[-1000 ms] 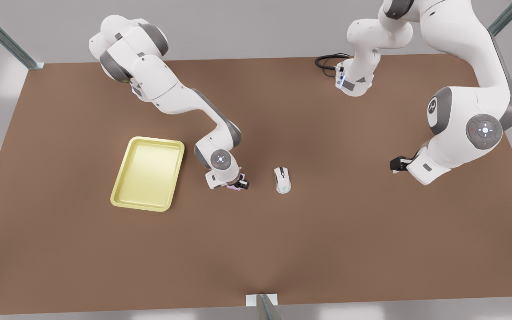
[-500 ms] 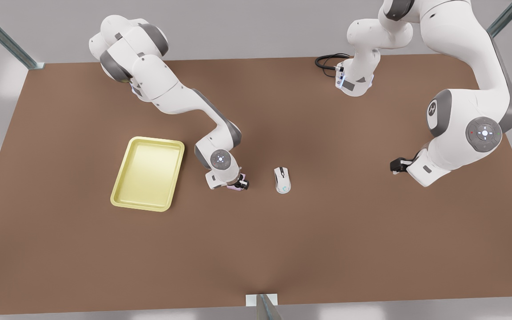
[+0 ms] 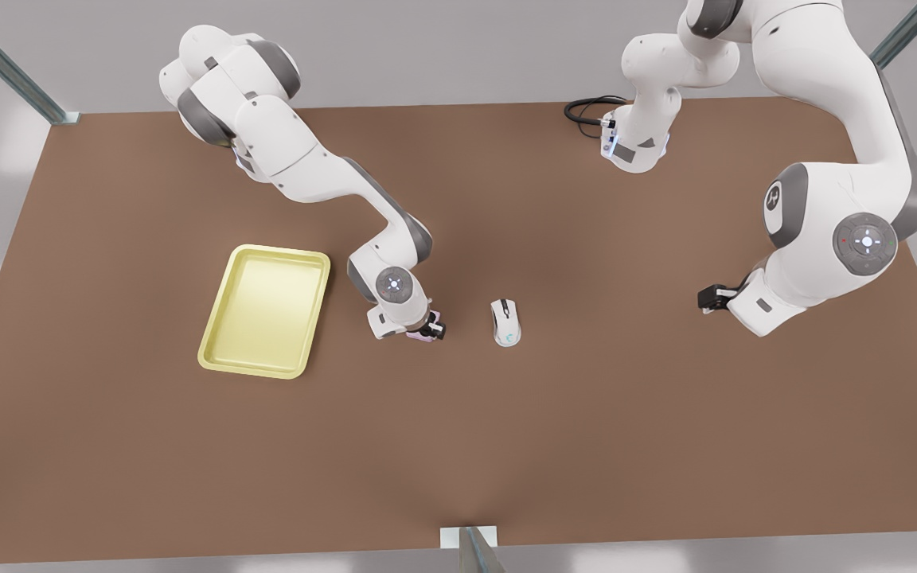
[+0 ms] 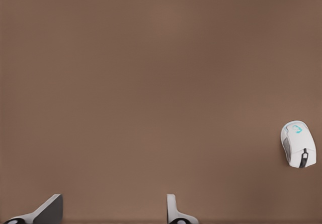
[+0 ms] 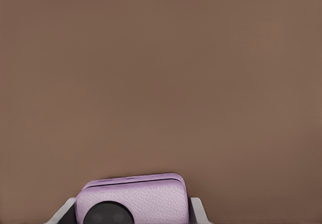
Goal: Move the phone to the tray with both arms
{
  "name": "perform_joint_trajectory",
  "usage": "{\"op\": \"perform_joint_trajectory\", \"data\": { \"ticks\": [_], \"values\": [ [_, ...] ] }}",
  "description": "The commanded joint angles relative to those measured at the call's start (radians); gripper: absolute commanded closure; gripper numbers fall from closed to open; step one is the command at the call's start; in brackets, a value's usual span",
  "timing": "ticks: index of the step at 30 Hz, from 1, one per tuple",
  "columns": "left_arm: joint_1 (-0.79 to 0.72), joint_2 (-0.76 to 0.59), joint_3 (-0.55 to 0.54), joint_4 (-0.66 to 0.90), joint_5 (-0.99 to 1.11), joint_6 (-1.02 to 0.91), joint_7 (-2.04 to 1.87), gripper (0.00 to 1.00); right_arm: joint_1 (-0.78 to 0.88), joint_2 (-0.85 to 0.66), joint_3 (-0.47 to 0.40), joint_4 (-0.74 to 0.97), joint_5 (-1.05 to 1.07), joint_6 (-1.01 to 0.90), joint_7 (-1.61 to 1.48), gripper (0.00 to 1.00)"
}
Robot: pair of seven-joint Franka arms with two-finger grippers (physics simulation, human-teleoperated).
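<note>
The brown table [image 3: 586,446] carries one pale yellow rectangular tray [image 3: 265,309], one white computer mouse [image 3: 505,321] and one pink flat phone [image 5: 132,200]. The right gripper [image 3: 425,328], arm bent low mid-table between tray and mouse, pinches the phone. The left gripper [image 3: 711,297] waits near the right edge, fingers [image 4: 173,210] spread.

Brown table [image 3: 586,446] — grey walls [image 3: 442,48], metal struts [image 3: 5,64]

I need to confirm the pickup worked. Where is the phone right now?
The phone sits between the right gripper fingers, in the front view between the tray and the mouse, nearer the mouse.
</note>
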Motion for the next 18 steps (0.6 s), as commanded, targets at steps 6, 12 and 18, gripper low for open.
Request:
{"op": "perform_joint_trajectory", "data": {
  "ticks": [6,12,18],
  "values": [
    [0.0,-0.001,0.0,0.001,0.0,-0.002,-0.009,0.0,-0.038,-0.059,0.0,-0.009,-0.004,-0.053,-0.038,0.26],
    [-0.002,-0.003,0.0,0.001,0.0,-0.002,-0.011,0.0,-0.275,-0.284,0.003,-0.247,-0.004,-0.132,-0.408,0.26],
    [0.0,-0.001,0.0,0.001,0.0,0.0,-0.011,0.0,-0.526,-0.535,0.001,-0.65,-0.003,-0.035,-0.828,0.26]
  ]
}}
